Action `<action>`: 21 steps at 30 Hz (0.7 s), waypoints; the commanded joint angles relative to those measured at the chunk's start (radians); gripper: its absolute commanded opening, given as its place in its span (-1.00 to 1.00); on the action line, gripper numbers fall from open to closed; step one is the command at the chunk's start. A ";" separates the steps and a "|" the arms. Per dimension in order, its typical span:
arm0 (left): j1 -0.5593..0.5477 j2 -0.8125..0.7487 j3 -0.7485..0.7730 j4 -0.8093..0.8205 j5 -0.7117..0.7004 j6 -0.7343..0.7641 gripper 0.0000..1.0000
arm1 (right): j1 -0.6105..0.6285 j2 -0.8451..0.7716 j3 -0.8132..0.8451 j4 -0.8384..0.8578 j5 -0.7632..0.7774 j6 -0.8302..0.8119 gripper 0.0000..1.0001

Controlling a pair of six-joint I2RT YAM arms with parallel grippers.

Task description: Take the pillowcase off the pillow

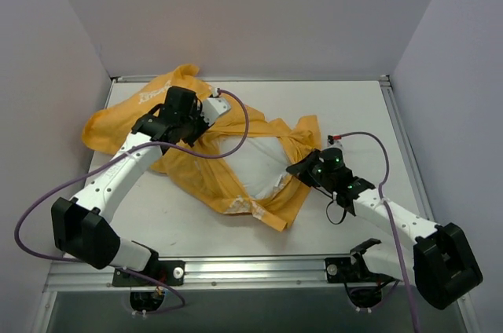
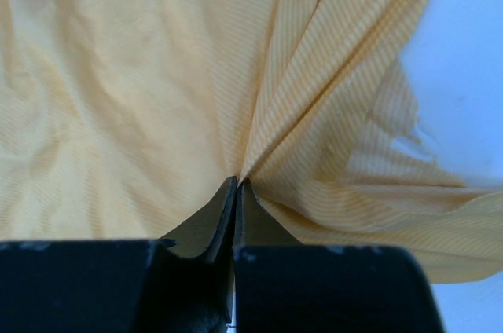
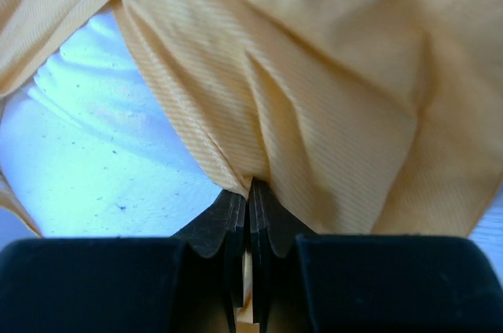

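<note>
The orange pillowcase (image 1: 196, 176) lies crumpled across the middle of the table, with more of it bunched at the back left. Its opening is spread wide, and the white pillow (image 1: 255, 162) shows inside it. My left gripper (image 1: 203, 130) is shut on the pillowcase at the left rim of the opening; the fabric (image 2: 157, 97) fans out taut from its closed jaws (image 2: 237, 184). My right gripper (image 1: 301, 166) is shut on the pillowcase at the right rim; its jaws (image 3: 250, 185) pinch an orange fold (image 3: 314, 97), with the pillow (image 3: 94, 152) bare beside it.
The white table (image 1: 346, 113) is walled at the back and on both sides. A metal rail (image 1: 259, 270) runs along the near edge. Purple cables (image 1: 236, 125) loop off both arms above the cloth.
</note>
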 commanded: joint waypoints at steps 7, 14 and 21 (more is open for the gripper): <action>0.077 -0.099 0.016 -0.166 0.303 0.054 -0.88 | -0.102 0.037 -0.077 -0.035 -0.070 -0.116 -1.00; -0.174 -0.094 0.075 -0.213 0.325 0.007 0.32 | 0.096 0.097 0.129 -0.067 0.000 -0.150 -1.00; -0.324 -0.002 0.267 -0.246 0.267 0.080 0.94 | 0.097 0.109 0.069 0.069 -0.067 -0.079 -1.00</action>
